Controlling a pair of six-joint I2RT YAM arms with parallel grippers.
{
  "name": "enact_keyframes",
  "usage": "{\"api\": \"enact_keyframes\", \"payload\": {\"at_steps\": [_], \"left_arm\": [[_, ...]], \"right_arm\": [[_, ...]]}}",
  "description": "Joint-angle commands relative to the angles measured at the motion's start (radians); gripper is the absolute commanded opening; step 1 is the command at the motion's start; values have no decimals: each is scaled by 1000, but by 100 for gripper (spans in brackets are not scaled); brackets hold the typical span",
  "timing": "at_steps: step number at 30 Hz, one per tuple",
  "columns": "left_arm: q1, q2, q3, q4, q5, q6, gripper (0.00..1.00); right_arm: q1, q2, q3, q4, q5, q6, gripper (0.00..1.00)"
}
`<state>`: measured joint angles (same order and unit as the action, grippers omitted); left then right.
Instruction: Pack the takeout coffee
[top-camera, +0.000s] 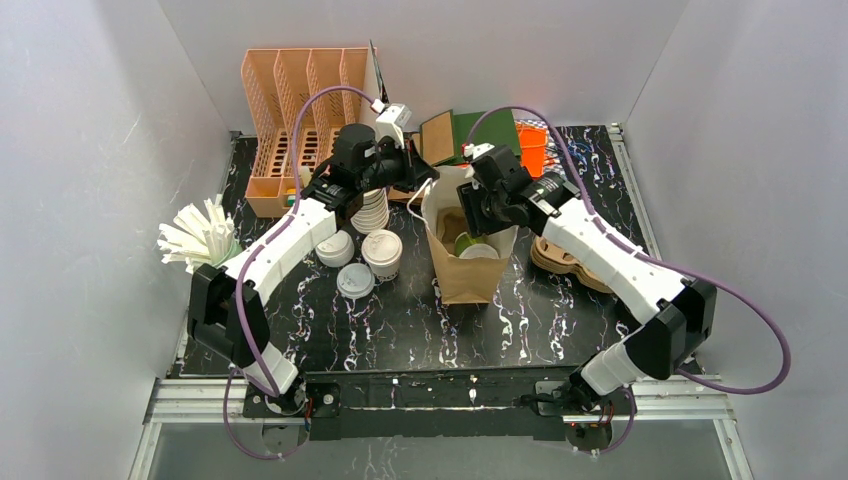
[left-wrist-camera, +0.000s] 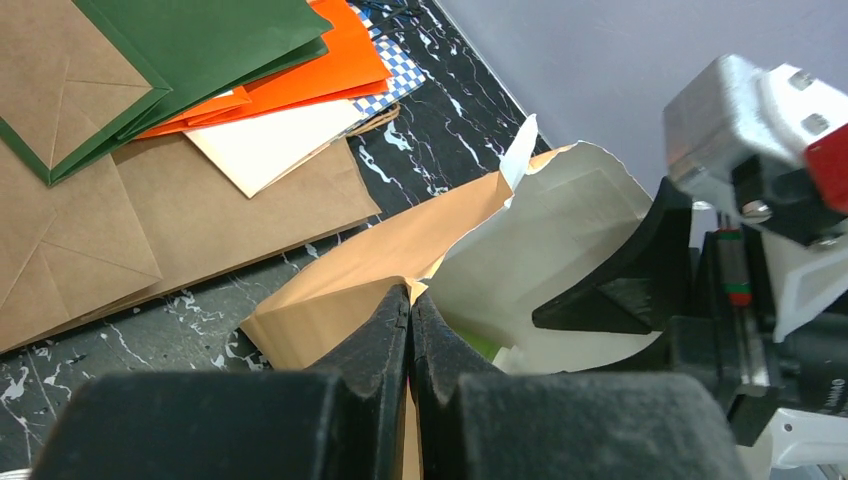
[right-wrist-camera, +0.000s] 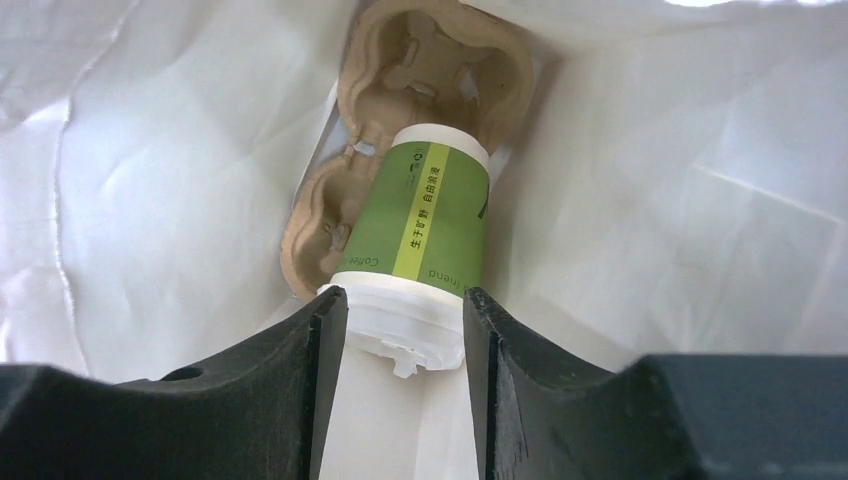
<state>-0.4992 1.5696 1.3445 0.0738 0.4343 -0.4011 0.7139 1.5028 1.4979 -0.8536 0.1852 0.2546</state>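
Observation:
A brown paper bag (top-camera: 470, 275) with a white lining stands open at mid-table. My left gripper (left-wrist-camera: 411, 300) is shut on the bag's rim (left-wrist-camera: 340, 290), at its far left side (top-camera: 425, 190). My right gripper (right-wrist-camera: 405, 320) reaches down into the bag (top-camera: 482, 222). Its open fingers are on both sides of the white lid of a green-walled takeout coffee (right-wrist-camera: 436, 215). That cup leans over a pulp cup carrier (right-wrist-camera: 400, 70) at the bag's bottom. Another lidded takeout coffee (top-camera: 382, 252) stands on the table left of the bag.
Two capped cups or lids (top-camera: 335, 247) (top-camera: 355, 280) and a stack of lidless cups (top-camera: 373, 210) sit under the left arm. An orange file rack (top-camera: 300, 110) and flat paper bags (left-wrist-camera: 200, 120) are at the back. White sticks (top-camera: 200, 238) fan out left, pulp carriers (top-camera: 560, 260) lie right.

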Motion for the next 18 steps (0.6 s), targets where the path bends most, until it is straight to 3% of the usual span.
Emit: {"api": "enact_keyframes", "payload": {"at_steps": [1, 5, 9, 14, 18], "left_arm": [[6, -69, -9, 13, 4, 42, 0], [7, -63, 6, 11, -21, 43, 0], [7, -53, 35, 32, -40, 28, 0], [7, -67, 33, 109, -56, -36, 0], [6, -49, 66, 149, -57, -73, 0]], "right_arm": [[-1, -47, 60, 37, 14, -9, 55], [0, -59, 68, 43, -45, -25, 50], [5, -81, -51, 64, -78, -18, 51], [12, -83, -164, 148, -77, -15, 64], [30, -107, -238, 266, -17, -21, 68]]}}
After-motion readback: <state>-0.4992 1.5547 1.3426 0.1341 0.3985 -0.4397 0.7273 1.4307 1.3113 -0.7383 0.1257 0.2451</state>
